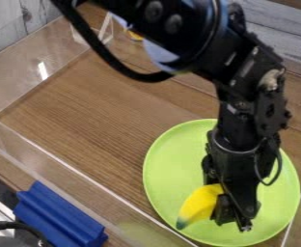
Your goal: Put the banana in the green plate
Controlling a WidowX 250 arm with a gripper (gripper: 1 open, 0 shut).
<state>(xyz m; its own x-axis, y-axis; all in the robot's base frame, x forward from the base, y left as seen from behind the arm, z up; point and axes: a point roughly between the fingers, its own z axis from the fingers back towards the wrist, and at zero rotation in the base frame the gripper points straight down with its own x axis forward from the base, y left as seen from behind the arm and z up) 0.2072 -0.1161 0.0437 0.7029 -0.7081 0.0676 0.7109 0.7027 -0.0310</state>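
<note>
The lime-green plate [166, 164] lies on the wooden table at the lower right. My black gripper [227, 205] points straight down over the plate's near half, shut on the banana [199, 205]. The small yellow banana sticks out to the gripper's left with its greenish tip low, near the plate's surface. The fingertips are dark against the arm and partly hide the banana's far end. Whether the banana rests on the plate I cannot tell.
A clear plastic wall [38, 145] runs along the table's left and near sides. A blue block [57, 220] lies outside it at the bottom left. A yellow and blue object [140, 34] shows at the back behind the arm.
</note>
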